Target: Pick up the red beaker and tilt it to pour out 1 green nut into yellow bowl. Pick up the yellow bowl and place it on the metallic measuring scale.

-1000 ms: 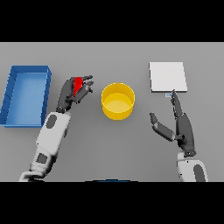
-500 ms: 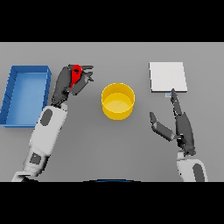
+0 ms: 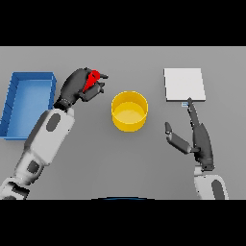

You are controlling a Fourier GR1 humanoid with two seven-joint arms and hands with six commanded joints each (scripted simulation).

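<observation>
Red beaker point(image 3: 92, 79) sits gripped in the left hand point(image 3: 77, 86) beside the yellow bowl point(image 3: 129, 111); right hand point(image 3: 197, 134) open.

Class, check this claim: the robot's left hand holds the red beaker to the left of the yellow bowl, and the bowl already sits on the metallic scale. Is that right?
Not quite. The head view shows the yellow bowl on the grey table, apart from the scale. The rest holds: the left hand grips the red beaker left of the bowl.

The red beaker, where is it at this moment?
In the head view, the red beaker is held in the left hand, between the blue tray and the yellow bowl.
</observation>
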